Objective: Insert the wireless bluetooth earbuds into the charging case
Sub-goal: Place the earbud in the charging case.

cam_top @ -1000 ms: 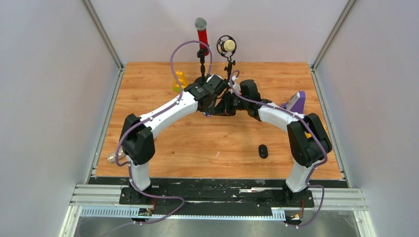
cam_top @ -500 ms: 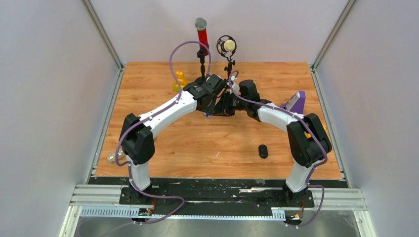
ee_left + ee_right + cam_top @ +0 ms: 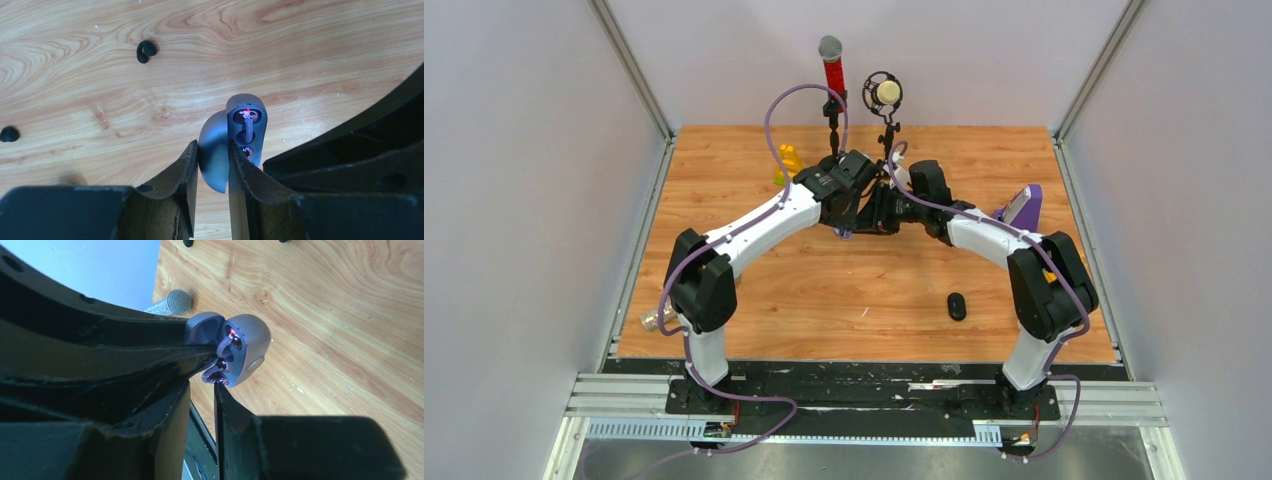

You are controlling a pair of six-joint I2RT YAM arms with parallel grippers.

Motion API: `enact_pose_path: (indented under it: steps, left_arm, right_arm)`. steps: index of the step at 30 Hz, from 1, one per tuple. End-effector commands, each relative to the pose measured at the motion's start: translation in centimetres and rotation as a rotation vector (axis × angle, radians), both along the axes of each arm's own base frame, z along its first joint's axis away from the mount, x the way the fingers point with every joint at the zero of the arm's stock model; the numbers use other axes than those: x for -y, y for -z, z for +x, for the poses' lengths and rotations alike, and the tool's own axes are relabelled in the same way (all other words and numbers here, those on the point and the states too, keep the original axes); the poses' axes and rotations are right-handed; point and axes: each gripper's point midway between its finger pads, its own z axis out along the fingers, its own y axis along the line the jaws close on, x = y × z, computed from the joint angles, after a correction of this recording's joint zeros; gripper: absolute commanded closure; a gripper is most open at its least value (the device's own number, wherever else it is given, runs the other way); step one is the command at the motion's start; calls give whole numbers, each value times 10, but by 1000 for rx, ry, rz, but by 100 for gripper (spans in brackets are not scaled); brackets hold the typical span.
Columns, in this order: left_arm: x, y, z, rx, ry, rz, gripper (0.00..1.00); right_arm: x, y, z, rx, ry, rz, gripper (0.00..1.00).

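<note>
My left gripper (image 3: 212,150) is shut on the lid of the open grey charging case (image 3: 245,125) and holds it above the table. A shiny purple earbud (image 3: 247,129) sits in the case's sockets, under a small red light. In the right wrist view the case (image 3: 242,342) hangs just past my right gripper (image 3: 201,390), whose jaws stand a little apart with nothing between them; one fingertip touches the case's lower edge. Two black earbuds (image 3: 145,50) (image 3: 9,133) lie loose on the wood. In the top view both grippers (image 3: 852,210) (image 3: 882,212) meet mid-table.
A red microphone (image 3: 832,70) and a cream microphone (image 3: 885,93) stand at the back. A silver microphone (image 3: 656,318) lies at the front left edge. A black oval case (image 3: 957,305), a purple object (image 3: 1024,208) and a yellow object (image 3: 789,163) lie on the table.
Both arms have barely moved. The left wrist has edged slightly down; the case stays held between the two grippers.
</note>
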Motion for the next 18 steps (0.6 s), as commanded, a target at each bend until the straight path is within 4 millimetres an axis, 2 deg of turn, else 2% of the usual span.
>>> enact_pose_path:
  steps: [1, 7, 13, 18]
  left_arm:
    - [1, -23, 5, 59, -28, -65, 99]
    - [1, -23, 5, 59, -25, -69, 99]
    - [3, -23, 4, 53, -15, -75, 99]
    - [3, -23, 3, 50, -9, -78, 99]
  right_arm:
    - [-5, -36, -6, 94, -47, 63, 74]
    - [-2, -36, -5, 122, -46, 42, 72]
    - [-5, -27, -5, 108, -68, 41, 83]
    - [-12, -23, -7, 65, -95, 68, 87]
